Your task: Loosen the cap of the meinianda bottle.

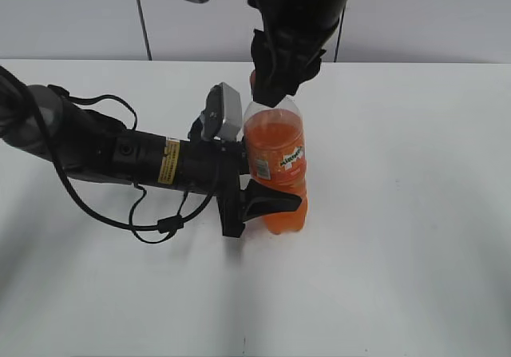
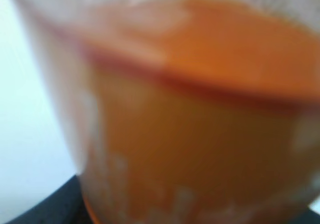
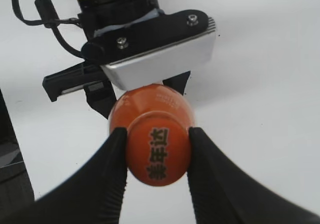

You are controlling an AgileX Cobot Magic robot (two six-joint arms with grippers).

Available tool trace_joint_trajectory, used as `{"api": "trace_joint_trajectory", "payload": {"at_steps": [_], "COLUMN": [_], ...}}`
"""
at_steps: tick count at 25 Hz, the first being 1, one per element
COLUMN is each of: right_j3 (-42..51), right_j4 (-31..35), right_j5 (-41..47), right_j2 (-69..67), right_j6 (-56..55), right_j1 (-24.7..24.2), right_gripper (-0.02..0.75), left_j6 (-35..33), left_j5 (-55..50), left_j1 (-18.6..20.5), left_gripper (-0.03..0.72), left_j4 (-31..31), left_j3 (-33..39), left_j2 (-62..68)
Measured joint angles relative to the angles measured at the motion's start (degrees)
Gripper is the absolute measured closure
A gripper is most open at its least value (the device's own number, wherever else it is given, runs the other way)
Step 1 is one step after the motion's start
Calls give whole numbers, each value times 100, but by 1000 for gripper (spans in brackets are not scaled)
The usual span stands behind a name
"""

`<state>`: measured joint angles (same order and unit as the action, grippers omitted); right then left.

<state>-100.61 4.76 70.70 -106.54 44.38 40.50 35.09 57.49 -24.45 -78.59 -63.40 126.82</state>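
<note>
The meinianda bottle (image 1: 277,165) stands upright on the white table, full of orange drink, with its orange label facing the camera. My left gripper (image 1: 267,201) is shut on the bottle's lower body from the left. The left wrist view is filled by the blurred orange bottle (image 2: 200,124). My right gripper (image 1: 267,85) comes down from above and is shut on the orange cap (image 3: 158,148), one black finger on each side (image 3: 156,149). The cap shows dark characters on top. The bottle's shoulder (image 3: 150,96) shows just behind it.
The left arm (image 1: 120,153) lies low across the white table (image 1: 399,253) from the left, with loose black cables (image 1: 160,221) beside it. Its wrist camera housing (image 3: 160,58) sits close under the right gripper. A grey wall stands behind.
</note>
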Motion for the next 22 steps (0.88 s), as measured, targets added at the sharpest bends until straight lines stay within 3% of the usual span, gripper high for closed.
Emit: {"api": "trace_joint_trajectory", "payload": {"at_steps": [15,22], "right_j3": [0,0], "right_j4": [110,127], "right_j5": [84,94], "right_j2": [0,0], "right_j6": [2369,2892], "right_j1": [0,0], "right_gripper": [459,457], "left_j6": [-5,-5], "left_j5": [11,16], "left_j1": [0,0], "left_gripper": [288,288], "left_j4": [-160,-172], "left_j3": [-30,-30], "left_j2": [-7,-7]}}
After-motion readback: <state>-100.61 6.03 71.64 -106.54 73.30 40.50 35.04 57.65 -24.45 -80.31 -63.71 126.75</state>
